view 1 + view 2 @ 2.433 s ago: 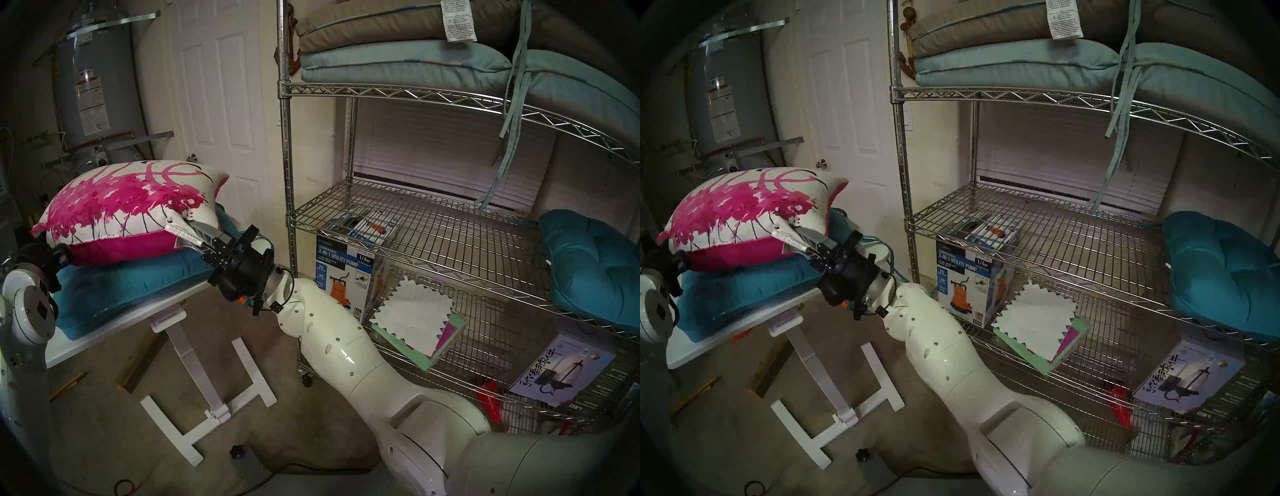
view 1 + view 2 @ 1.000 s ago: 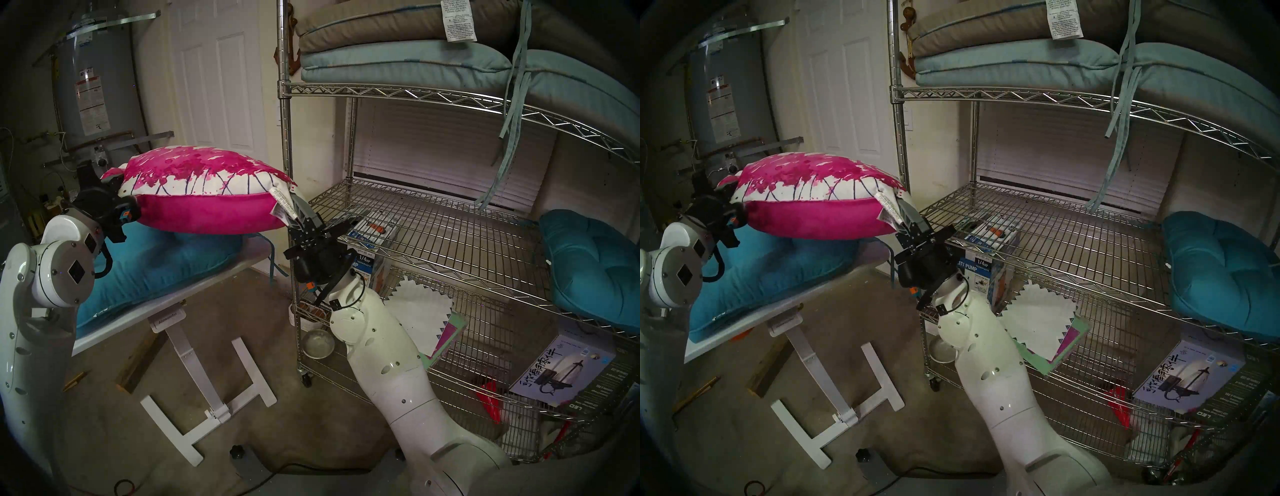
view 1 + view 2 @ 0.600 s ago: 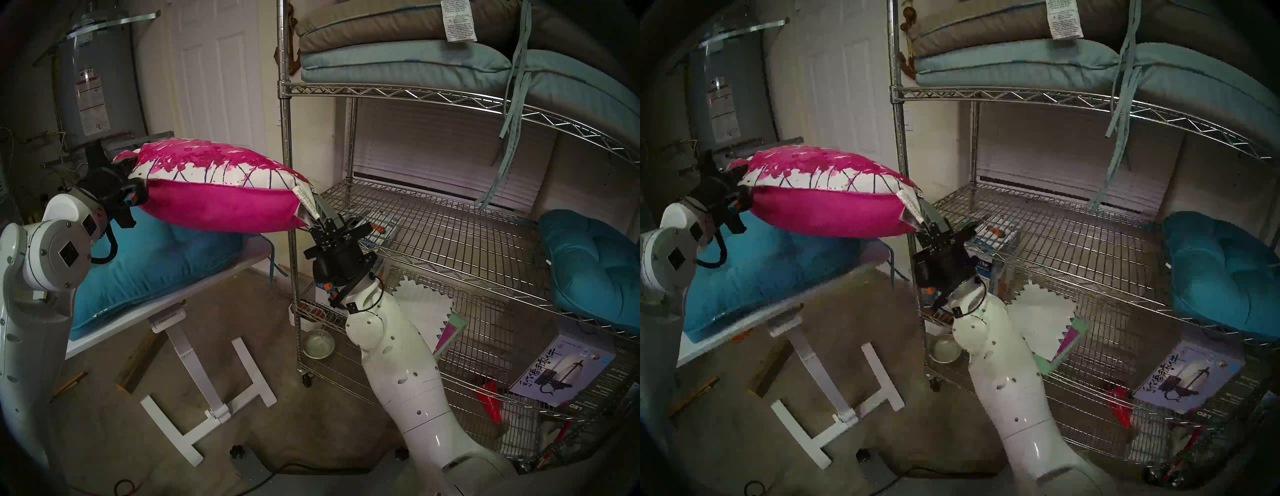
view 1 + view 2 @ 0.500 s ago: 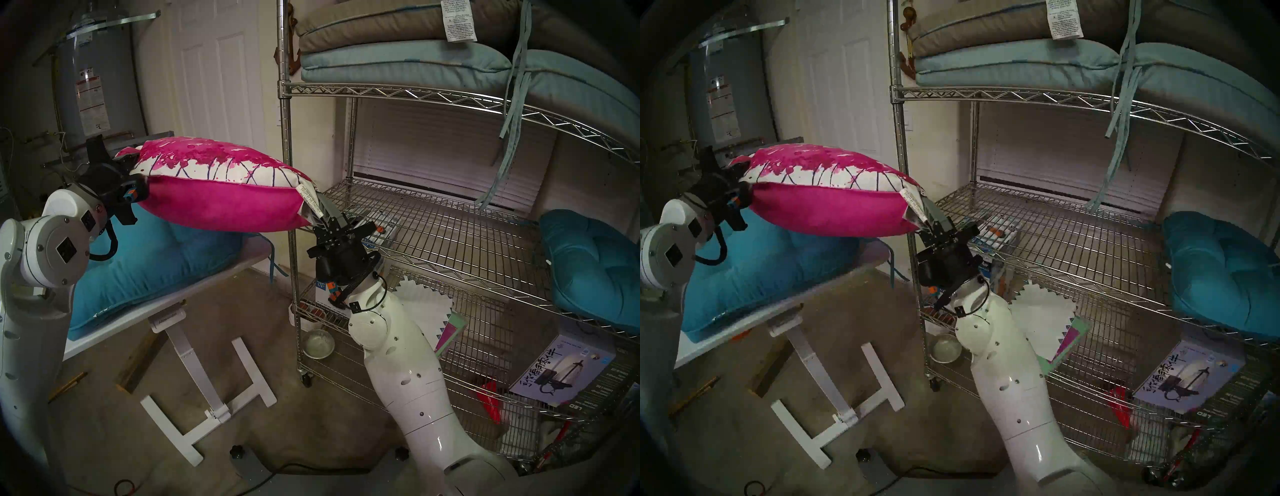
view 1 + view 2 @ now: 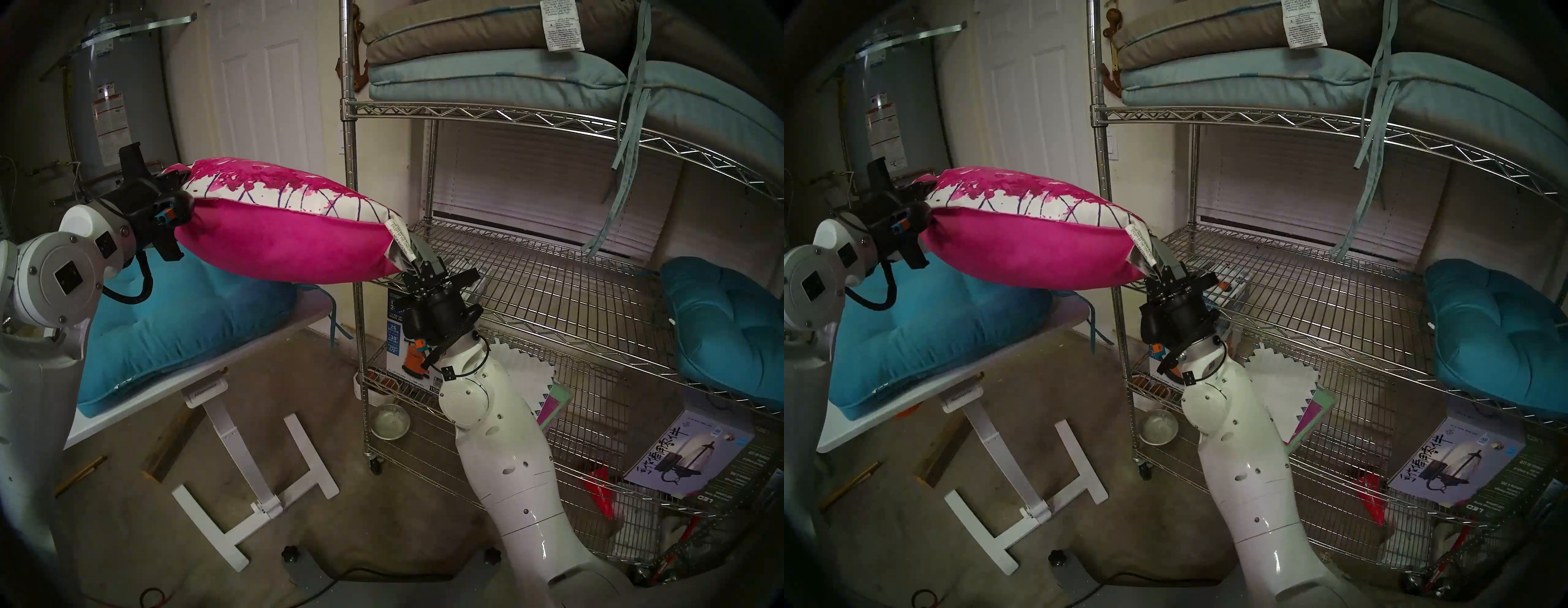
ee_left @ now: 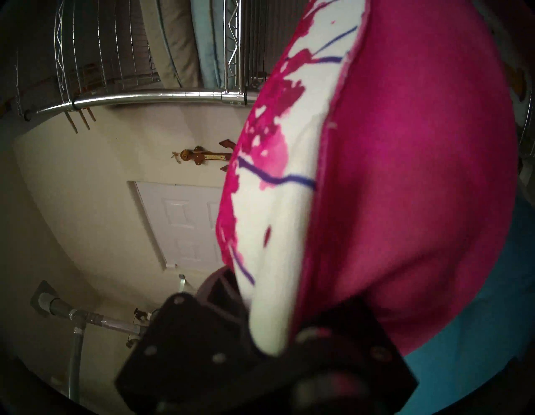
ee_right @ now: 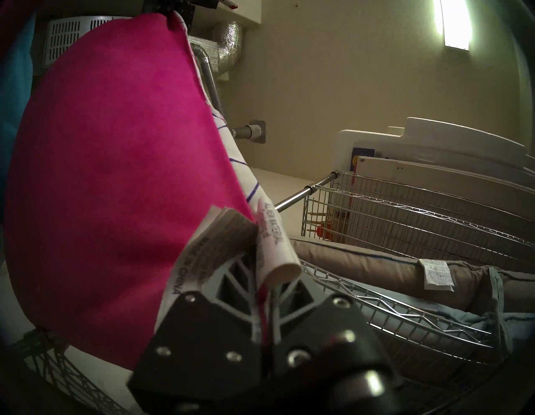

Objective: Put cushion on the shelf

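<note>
I have the cushion (image 5: 280,237) pinched at opposite corners, left gripper (image 5: 180,191) and right gripper (image 5: 409,250) both clamped, at the shelf's (image 5: 530,271) front-left corner.

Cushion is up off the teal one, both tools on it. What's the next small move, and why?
Probably carry it on toward the rack, lifting the right end slightly. The cushion hangs between the left tool and the right tool, clear of the teal cushion. Its right corner is only at the shelf post, low near the middle tier's front rim.
</note>
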`<state>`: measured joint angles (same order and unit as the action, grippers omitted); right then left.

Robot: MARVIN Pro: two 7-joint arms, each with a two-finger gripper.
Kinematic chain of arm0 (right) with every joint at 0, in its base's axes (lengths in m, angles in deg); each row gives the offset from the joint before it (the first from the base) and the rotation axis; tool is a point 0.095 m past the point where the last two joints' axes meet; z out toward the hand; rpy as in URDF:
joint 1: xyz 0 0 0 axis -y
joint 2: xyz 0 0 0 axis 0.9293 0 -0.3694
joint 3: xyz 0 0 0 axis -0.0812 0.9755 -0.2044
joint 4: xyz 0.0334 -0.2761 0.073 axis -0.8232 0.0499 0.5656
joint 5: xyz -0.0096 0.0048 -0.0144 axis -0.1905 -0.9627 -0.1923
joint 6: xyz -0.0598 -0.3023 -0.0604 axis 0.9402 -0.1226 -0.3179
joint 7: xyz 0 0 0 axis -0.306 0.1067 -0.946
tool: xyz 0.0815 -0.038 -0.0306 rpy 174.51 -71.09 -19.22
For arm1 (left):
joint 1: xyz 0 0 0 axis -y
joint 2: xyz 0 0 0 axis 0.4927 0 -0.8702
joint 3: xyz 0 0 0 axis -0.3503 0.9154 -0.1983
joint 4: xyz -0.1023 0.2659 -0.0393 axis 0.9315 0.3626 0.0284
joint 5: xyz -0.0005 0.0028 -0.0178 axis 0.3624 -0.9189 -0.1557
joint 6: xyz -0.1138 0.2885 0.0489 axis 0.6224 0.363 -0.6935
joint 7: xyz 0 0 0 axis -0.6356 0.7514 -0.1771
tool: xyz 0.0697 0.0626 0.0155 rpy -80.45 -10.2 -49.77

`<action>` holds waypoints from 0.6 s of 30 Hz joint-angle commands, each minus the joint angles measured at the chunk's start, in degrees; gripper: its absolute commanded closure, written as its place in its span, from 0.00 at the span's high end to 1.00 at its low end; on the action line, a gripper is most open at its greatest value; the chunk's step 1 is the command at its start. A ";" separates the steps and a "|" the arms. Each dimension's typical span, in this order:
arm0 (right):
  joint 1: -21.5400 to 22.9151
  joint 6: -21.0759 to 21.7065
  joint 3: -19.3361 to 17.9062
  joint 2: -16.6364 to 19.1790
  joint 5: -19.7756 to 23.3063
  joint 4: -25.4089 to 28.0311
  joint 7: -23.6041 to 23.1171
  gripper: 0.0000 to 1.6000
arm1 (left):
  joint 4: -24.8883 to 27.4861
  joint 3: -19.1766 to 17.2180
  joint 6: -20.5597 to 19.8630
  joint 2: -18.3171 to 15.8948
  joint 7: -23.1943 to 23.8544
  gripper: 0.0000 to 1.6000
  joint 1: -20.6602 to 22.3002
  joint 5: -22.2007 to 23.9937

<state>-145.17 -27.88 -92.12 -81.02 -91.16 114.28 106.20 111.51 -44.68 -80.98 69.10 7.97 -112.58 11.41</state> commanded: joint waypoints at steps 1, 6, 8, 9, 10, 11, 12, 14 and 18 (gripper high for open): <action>2.56 1.62 -4.68 0.37 1.77 1.81 1.72 0.00 | 0.15 0.72 -1.15 -0.39 0.43 0.00 5.86 5.00; 3.19 2.08 -7.44 1.14 1.75 1.55 1.73 0.00 | -0.08 2.53 -1.93 0.16 2.28 0.00 9.45 8.94; 3.33 2.13 -8.30 1.48 1.75 1.65 1.66 0.00 | 0.04 2.92 -2.46 0.41 2.95 0.00 10.22 10.59; 3.38 2.11 -8.67 1.59 1.78 1.72 1.64 0.00 | -0.08 3.36 -2.70 0.58 3.43 0.00 11.04 11.20; 3.42 2.17 -9.10 1.73 1.71 1.85 1.61 0.00 | 0.01 3.47 -3.24 0.85 4.04 0.00 11.48 12.65; 3.45 2.15 -9.52 1.79 1.74 1.91 1.61 0.00 | -0.14 4.00 -3.58 0.79 4.61 0.00 12.56 13.33; 3.46 2.14 -9.91 1.94 1.72 1.90 1.62 0.00 | -0.15 4.37 -4.08 1.04 5.27 0.00 13.34 14.46; 3.47 2.09 -10.57 2.08 1.73 1.90 1.66 0.00 | 0.11 4.80 -4.47 0.99 5.66 0.00 14.03 16.03; 3.39 1.97 -11.54 2.14 1.69 2.02 1.75 0.00 | 0.07 6.09 -5.82 1.15 6.66 0.00 16.56 18.79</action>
<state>-143.50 -27.14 -99.33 -79.62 -91.28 113.96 105.53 111.59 -39.04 -84.66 69.88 14.09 -102.06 26.27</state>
